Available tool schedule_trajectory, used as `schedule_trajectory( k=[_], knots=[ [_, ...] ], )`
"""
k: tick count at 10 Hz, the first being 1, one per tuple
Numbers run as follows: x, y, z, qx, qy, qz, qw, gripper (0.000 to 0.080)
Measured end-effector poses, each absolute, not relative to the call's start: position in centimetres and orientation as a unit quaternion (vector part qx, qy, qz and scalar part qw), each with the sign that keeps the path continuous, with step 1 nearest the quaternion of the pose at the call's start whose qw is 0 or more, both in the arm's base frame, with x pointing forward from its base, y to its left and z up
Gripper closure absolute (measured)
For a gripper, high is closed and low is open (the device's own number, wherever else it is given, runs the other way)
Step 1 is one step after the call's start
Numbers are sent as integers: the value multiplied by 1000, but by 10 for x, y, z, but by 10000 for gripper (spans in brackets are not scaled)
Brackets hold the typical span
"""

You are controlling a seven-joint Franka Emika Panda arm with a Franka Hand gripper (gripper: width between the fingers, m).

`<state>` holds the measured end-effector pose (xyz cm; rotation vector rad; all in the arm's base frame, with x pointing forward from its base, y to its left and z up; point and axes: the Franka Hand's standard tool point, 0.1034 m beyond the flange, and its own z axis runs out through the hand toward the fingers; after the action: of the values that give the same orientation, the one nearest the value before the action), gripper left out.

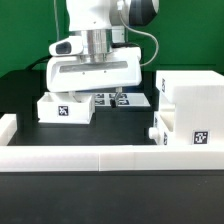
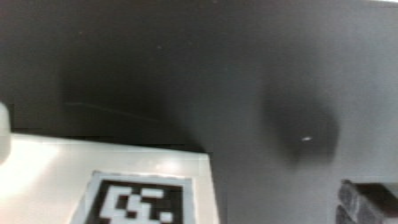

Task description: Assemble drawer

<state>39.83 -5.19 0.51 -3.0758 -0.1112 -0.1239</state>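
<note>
The tall white housing (image 1: 192, 100) stands at the exterior view's right, with a tag on its front. One tray (image 1: 158, 128) with a knob sits at the housing's lower left side, against it. The other tray (image 1: 64, 109) lies at the left, tag facing front. My gripper (image 1: 92, 92) hangs low over the table, just behind and to the right of this tray. In the wrist view a white tagged face (image 2: 134, 190) fills the lower corner, and one dark fingertip (image 2: 366, 205) shows far out at the edge. No finger shows near the middle, so the jaws stand apart and hold nothing.
The marker board (image 1: 112, 100) lies flat on the dark table between the left tray and the housing. Low white wall segments (image 1: 100, 157) edge the table's front and left side (image 1: 8, 125).
</note>
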Motion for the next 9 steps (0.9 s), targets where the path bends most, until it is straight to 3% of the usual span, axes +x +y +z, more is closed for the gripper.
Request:
schedule_trajectory(
  k=[2, 3, 5, 6, 7, 9],
  knots=[
    [401, -52, 6, -998, -36, -42, 30, 387],
    [401, -52, 6, -998, -36, -42, 30, 387],
    [402, -52, 6, -998, -37, -43, 30, 698],
    [403, -53, 7, -998, -38, -44, 30, 698],
    [403, -53, 7, -998, -38, -44, 30, 756],
    [404, -52, 7, -998, -40, -45, 30, 756]
  ],
)
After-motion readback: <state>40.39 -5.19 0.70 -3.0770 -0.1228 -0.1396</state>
